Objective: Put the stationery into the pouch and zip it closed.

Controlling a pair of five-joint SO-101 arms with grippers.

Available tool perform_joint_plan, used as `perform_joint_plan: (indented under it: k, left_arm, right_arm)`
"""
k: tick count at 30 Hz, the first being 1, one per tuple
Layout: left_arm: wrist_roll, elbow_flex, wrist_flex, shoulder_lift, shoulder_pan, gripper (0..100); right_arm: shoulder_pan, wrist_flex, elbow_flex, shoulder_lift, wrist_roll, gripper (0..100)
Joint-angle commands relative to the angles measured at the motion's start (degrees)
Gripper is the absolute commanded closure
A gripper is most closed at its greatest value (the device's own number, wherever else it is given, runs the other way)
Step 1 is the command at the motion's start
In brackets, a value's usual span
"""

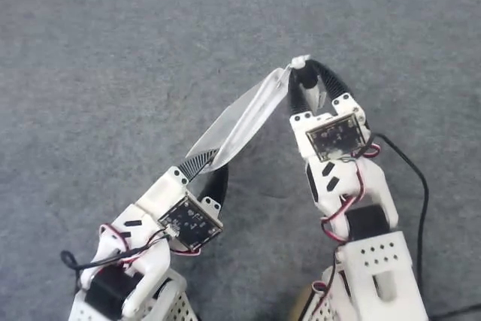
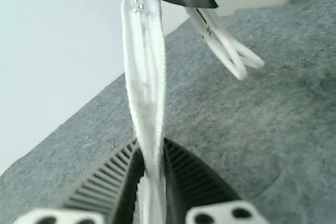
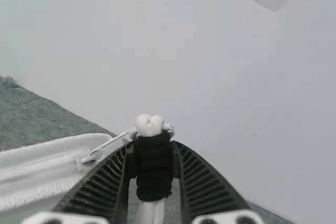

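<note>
Above the table [image 1: 90,95], pouch [image 1: 240,122] taut between left gripper [image 1: 201,165] clamping one end and right gripper [image 1: 304,73] pinching the zip pull [image 3: 152,163]; zipping step, apparently near its end, next needing a gentle release.

Both my arms side by side, extended forward over table.

My left arm [image 1: 139,249]: angled forward and toward my right side, wrist turned. My left gripper [image 1: 201,163]: ribbed jaws closed, pinching near end of pouch [image 1: 240,119].

My right arm [image 1: 353,186]: stretched farther ahead, leaning slightly toward my left side. My right gripper [image 1: 302,73]: jaws closed, clamped on black zipper pull [image 3: 153,163].

Two grippers well apart, right one farther from bases than left.
</note>
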Motion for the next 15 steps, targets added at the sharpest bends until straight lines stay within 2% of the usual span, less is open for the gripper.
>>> perform_joint_plan:
  k: [1,11,15]
  left_arm:
    - [-0.5,-0.7,0.3,-0.5,-3.3,99]
    - [-0.5,-0.7,0.4,-0.6,-3.5,99]
    - [-0.5,-1.5,0.7,-0.6,-3.5,99]
  right_arm:
    - [5.2,-4.0,-2.4,1.0,-0.7,99.2]
    - [7.1,-4.3,-10.6,17.0,-1.1,99.2]
    - [9.5,-1.6,-15.9,23.1,-5.7,99.2]
